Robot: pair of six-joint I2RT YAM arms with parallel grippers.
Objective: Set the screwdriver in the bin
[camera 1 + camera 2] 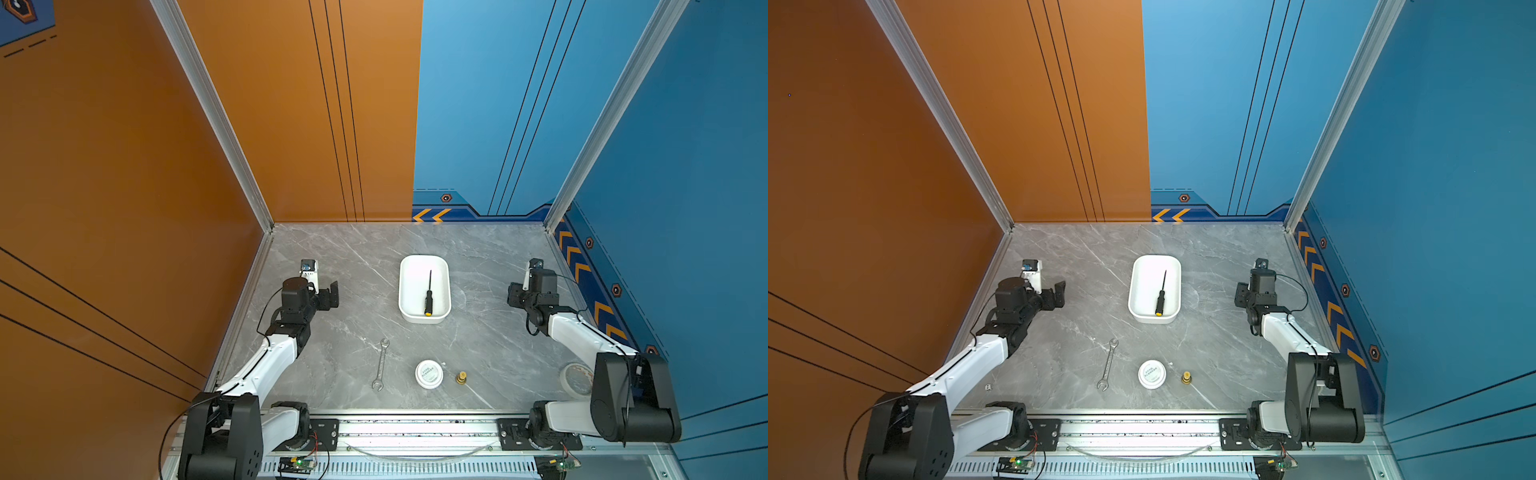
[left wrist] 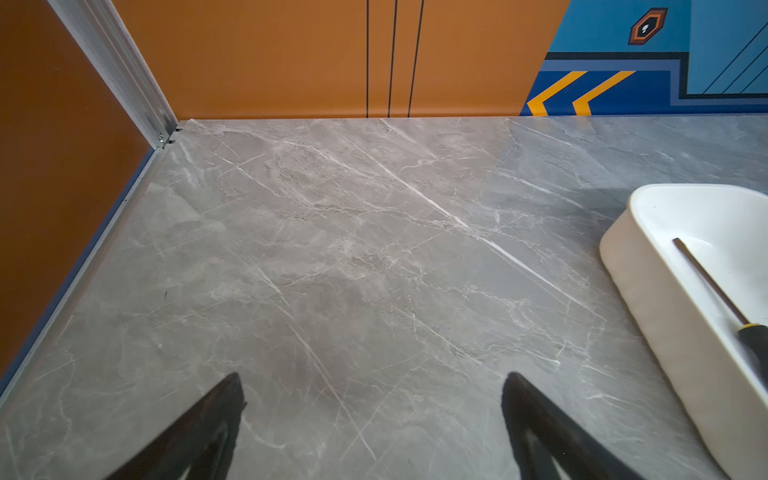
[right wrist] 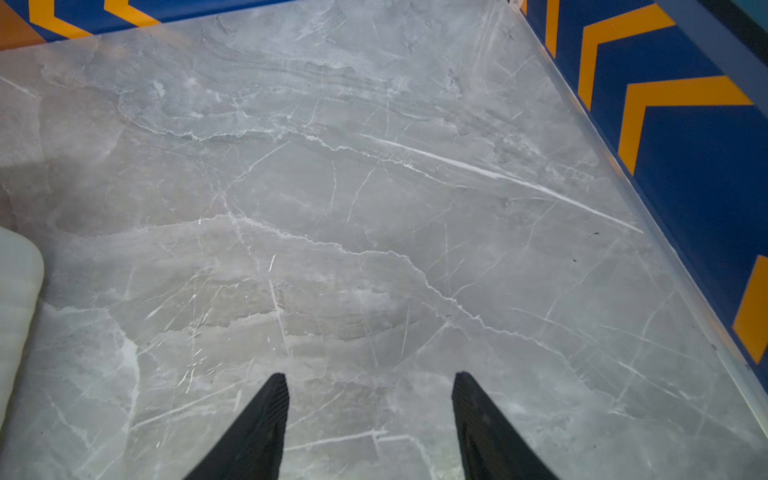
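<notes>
The screwdriver [image 1: 429,293] lies inside the bin [image 1: 424,320], flat on its floor. Its thin dark shaft points toward the back wall and its black handle with the yellow cap lies at the near end, close to the bin's near wall. In both top views the white bin sits on the grey marbled table [image 1: 353,270], about midway between the two arms.

The left gripper [image 2: 374,382] hovers above bare table to the left of the bin. Its fingers are spread wide with nothing between them, and the left wrist view shows the bin's side wall [image 2: 648,299] and the screwdriver shaft [image 2: 715,291] off to one side. The right gripper [image 3: 370,378] is on the far side of the bin, well apart from it. Its fingers are parted and hold nothing, with only a corner of the bin [image 3: 16,291] at the frame edge.

Nearer the robot's base lie a silver open-ended wrench [image 1: 381,365], a small round white jar [image 1: 429,374] and a little brass fitting [image 1: 461,377], each apart from the others. The jar lid carries a ring of greenish print, probably a product label, but it is too small to read. A roll of tape [image 1: 575,378] shows partly behind the right arm. The walls bear orange chevrons and hexagon badges, and no legible words.
</notes>
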